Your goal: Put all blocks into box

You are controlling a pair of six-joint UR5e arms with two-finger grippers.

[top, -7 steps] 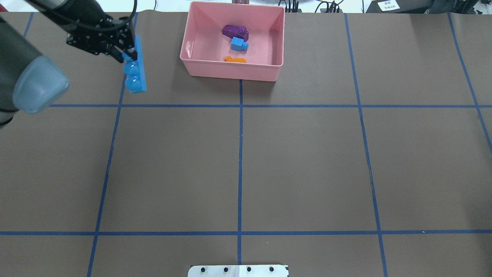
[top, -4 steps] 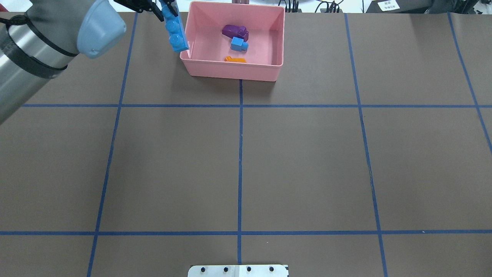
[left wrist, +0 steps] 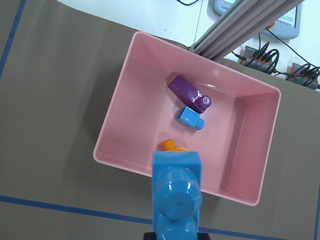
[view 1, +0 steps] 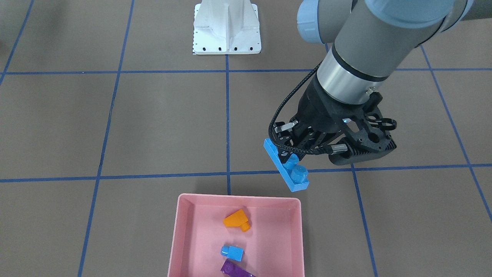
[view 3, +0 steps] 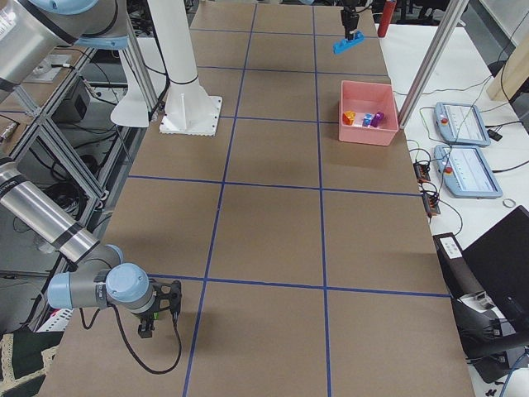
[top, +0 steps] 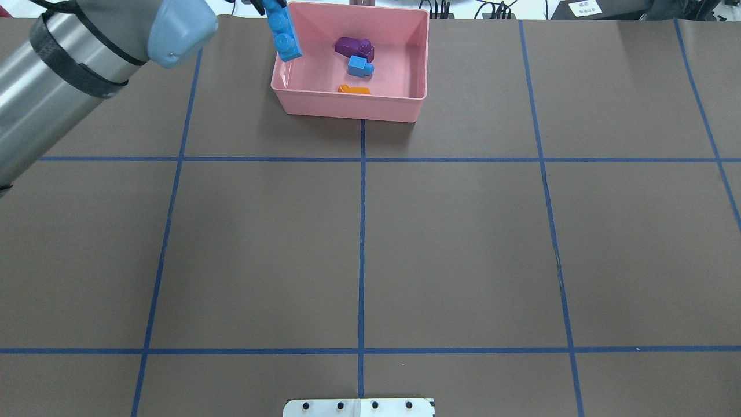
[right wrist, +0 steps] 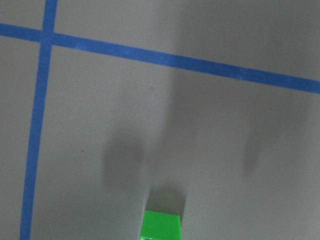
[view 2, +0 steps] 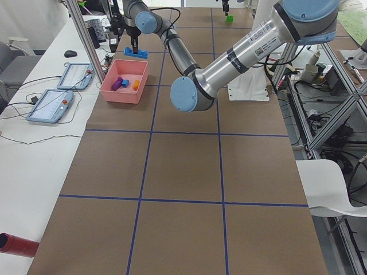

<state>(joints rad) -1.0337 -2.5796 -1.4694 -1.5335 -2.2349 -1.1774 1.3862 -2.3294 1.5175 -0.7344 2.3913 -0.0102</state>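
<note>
Left tool [view 1: 287,153] is pinching the long blue bar [view 1: 296,179] by its middle, fingers clamped on it. The rest of the bar sticks out on both sides at a slant, studs showing to the front-facing camera. It's up in the air, not touching the bench [view 1: 115,127]. From the front it hangs just beside the pink box [view 1: 175,238], by the corner nearest the robot on its left side. In the overhead shot the bar overlaps the box's left wall, so I can't tell for sure whether its tip is over the rim or just outside it. The left wrist cam looks straight down the bar into the box.

Inside the box are three blocks, all lying on the floor of it and apart from the walls. The orange sloped one [view 1: 236,220] sits closest to the robot. The small blue cube [view 1: 232,252] is in the middle. The purple sloped one [view 1: 236,270] is right next to the cube on the far side.

The green block [view 2: 229,18] is way off at the other end of the bench, well apart from the box. The right tool [view 3: 153,318] is over there, and its wrist cam catches the green block at the bottom edge of the view. That tool is spread.

The white base [view 1: 226,29] sits on the robot's side of the bench.
</note>
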